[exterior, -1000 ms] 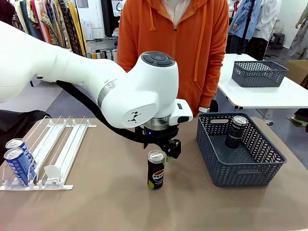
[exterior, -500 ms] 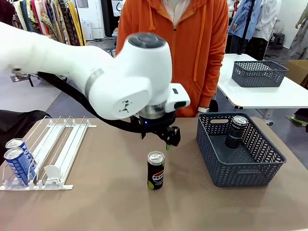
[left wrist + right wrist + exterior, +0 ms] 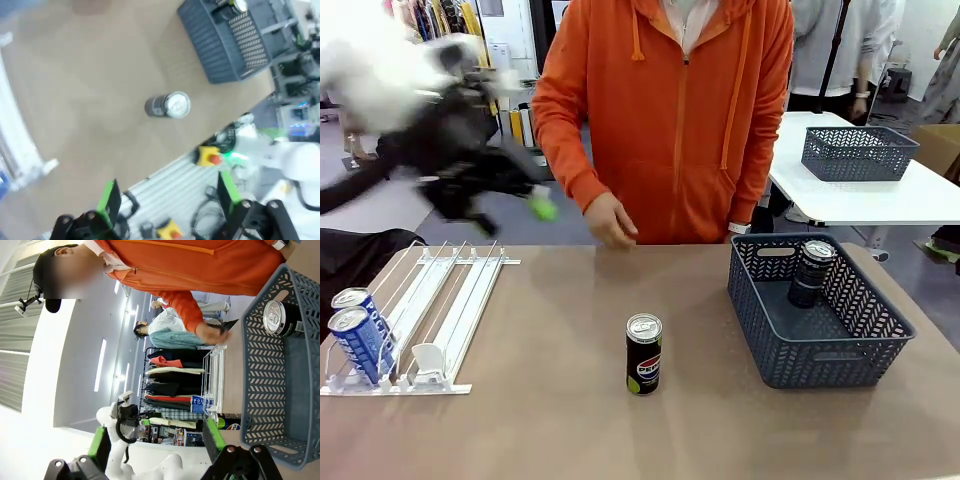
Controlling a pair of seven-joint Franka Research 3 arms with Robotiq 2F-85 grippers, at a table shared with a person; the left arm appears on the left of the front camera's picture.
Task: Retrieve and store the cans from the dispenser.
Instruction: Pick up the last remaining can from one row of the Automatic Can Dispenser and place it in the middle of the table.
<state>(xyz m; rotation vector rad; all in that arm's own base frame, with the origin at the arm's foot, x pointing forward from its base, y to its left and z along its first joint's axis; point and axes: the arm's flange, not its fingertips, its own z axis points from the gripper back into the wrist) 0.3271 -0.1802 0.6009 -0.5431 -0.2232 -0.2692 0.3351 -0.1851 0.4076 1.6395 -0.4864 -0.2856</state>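
A dark Pepsi can [image 3: 643, 353] stands upright and alone on the middle of the table, also seen from above in the left wrist view [image 3: 168, 106]. Two blue-and-white cans [image 3: 356, 333] sit at the front lip of the white dispenser [image 3: 450, 300] on the left. A black can [image 3: 811, 272] stands inside the dark grey basket [image 3: 820, 355]. My left gripper [image 3: 535, 205] is a blur high above the dispenser; its wrist view shows it open [image 3: 167, 197] and holding nothing. My right gripper [image 3: 156, 442] is open and holds nothing, looking at the basket [image 3: 260, 375] and its can [image 3: 278, 317].
A person in an orange hoodie stands at the far edge, one hand [image 3: 610, 220] over the table there. A second grey basket [image 3: 858, 152] sits on a white table at the back right. Bare tabletop lies between dispenser and basket, but for the Pepsi can.
My left arm has risen off the Pepsi can and swung fast up and to the left. The can stays standing where it was. The person's hand has come into sight.
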